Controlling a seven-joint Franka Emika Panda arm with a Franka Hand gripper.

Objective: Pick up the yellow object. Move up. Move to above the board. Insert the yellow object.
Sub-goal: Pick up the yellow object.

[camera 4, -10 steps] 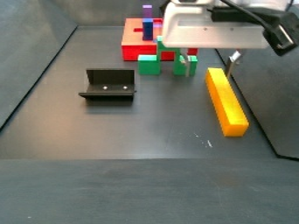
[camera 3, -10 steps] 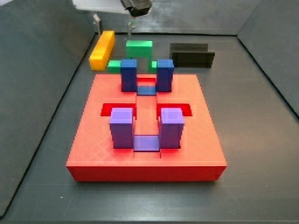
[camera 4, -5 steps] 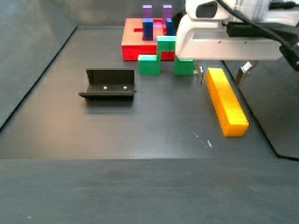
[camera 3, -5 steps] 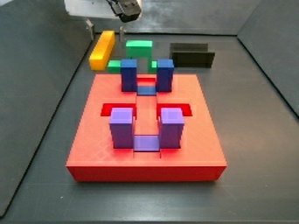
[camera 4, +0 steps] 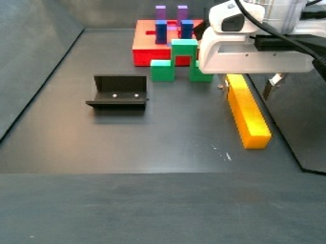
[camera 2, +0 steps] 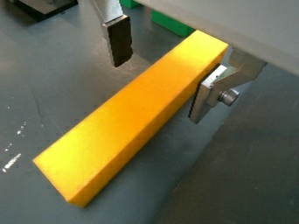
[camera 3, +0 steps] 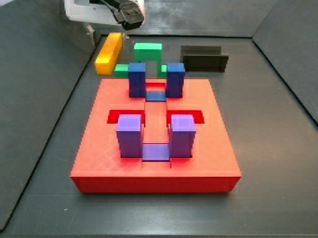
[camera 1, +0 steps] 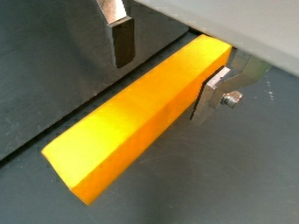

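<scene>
Over the last second the gripper [camera 1: 166, 61] has come down from above the floor and now straddles the yellow bar [camera 1: 138, 118], which lies flat on the dark floor well apart from the red board [camera 3: 155, 153].

Going left to right in both wrist views: one silver finger with its dark pad [camera 2: 117, 39] stands just beside one long face of the bar, the bar itself runs between the jaws, and the other finger [camera 2: 211, 92] sits against or very near the opposite long face. The jaws are spread and not yet closed on the bar; on the pad side a gap shows.

By my reading the descent for the pick is nearly done, and closing comes next.

No brand, label or writing can be read on anything.
</scene>
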